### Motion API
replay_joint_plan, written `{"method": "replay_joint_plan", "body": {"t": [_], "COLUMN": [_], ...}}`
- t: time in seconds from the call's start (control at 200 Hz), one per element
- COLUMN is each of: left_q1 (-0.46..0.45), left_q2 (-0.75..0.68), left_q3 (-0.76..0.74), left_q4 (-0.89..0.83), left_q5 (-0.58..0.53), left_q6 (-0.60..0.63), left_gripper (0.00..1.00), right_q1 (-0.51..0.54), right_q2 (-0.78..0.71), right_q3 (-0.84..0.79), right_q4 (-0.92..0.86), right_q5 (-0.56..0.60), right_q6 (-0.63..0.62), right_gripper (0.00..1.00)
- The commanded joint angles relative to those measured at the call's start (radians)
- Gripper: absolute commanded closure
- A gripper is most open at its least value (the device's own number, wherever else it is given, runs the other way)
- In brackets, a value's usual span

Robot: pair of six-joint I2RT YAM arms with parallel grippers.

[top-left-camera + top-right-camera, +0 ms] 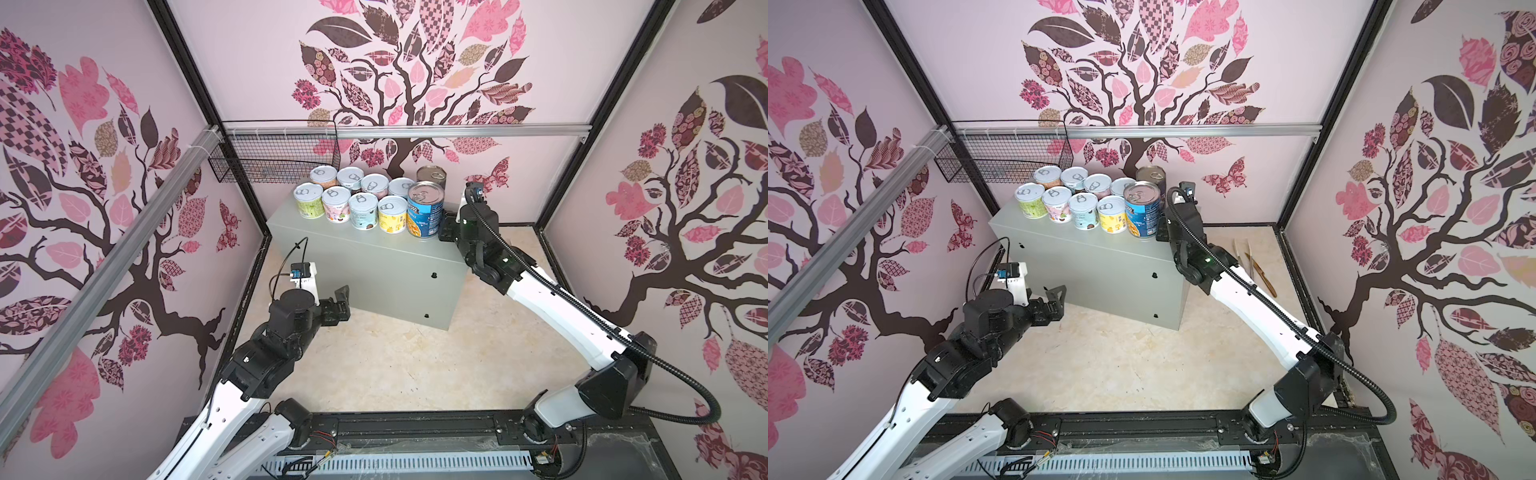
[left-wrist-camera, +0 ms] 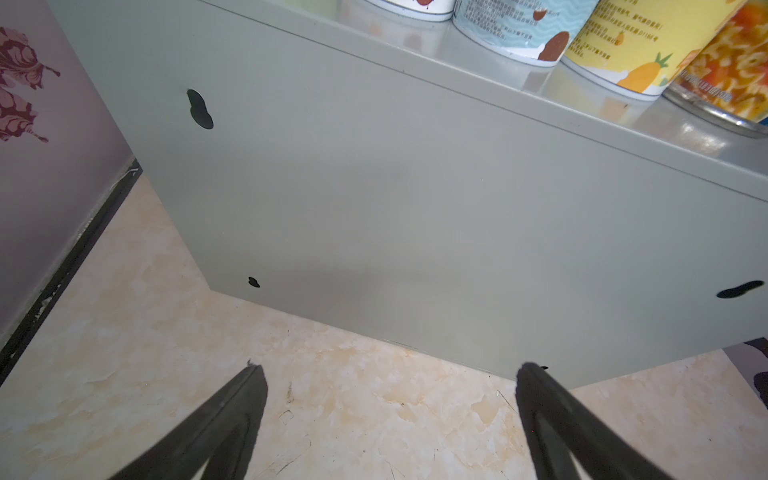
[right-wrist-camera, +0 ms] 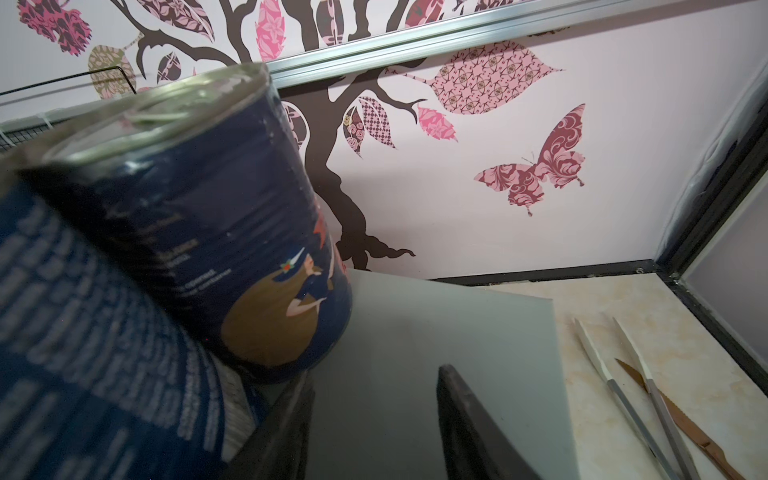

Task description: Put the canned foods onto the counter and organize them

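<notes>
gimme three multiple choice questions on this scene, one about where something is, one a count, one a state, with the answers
1. Where does the tall blue-labelled can stand?
A. on the large grey metal box, at the right end of the front row of cans
B. in the black wire basket
C. on the marbled floor

2. How many short pull-tab cans with pastel labels stand on the box?
A. six
B. eight
C. ten

3. What state is the left gripper in?
A. shut on a can
B. out of view
C. open and empty

Answers:
1 A: both top views show it on the box's top, beside the yellow-labelled can.
2 B: they stand in two rows of four.
3 C: the left wrist view shows its jaws wide apart with nothing between them.
</notes>
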Motion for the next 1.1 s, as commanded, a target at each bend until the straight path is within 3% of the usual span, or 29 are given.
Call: {"method": "replay_joint_plan", "body": {"t": [0.0,0.465,0.675,0.79,0.95,1.095], "left_q1": [0.006,0.006,0.007,0.006,0.007,0.008], "left_q2": [0.006,0.066,0.111,0.102,0.061,0.056], "left_q3": [-0.021,0.104,0.187,0.187,0.103,-0.003], "left_q4": [0.018,-0.053,-0.184,-0.228,-0.205,-0.126], "left_q5": [-0.027,-0.126,-0.189,-0.219,-0.226,-0.193], "left_q6": [0.008,0.005,0.018,0.014,0.014,0.001], "left_gripper": [0.02,0.02,0.02,0.02,0.02,0.02], "right_q1": [-0.018,-0.161,-0.162,-0.162,-0.162,-0.163], "right_q2": [-0.025,-0.28,-0.46,-0.562,-0.674,-0.735], "right_q3": [0.02,-0.061,-0.254,-0.386,-0.588,-0.743], "right_q4": [-0.045,-0.13,-0.084,-0.055,-0.022,-0.006], "right_q5": [-0.033,-0.093,-0.078,-0.073,-0.116,-0.097], "right_q6": [0.007,-0.05,-0.096,-0.086,-0.063,-0.058], "right_gripper": [0.45,0.29,0.28,0.22,0.19,0.09]}}
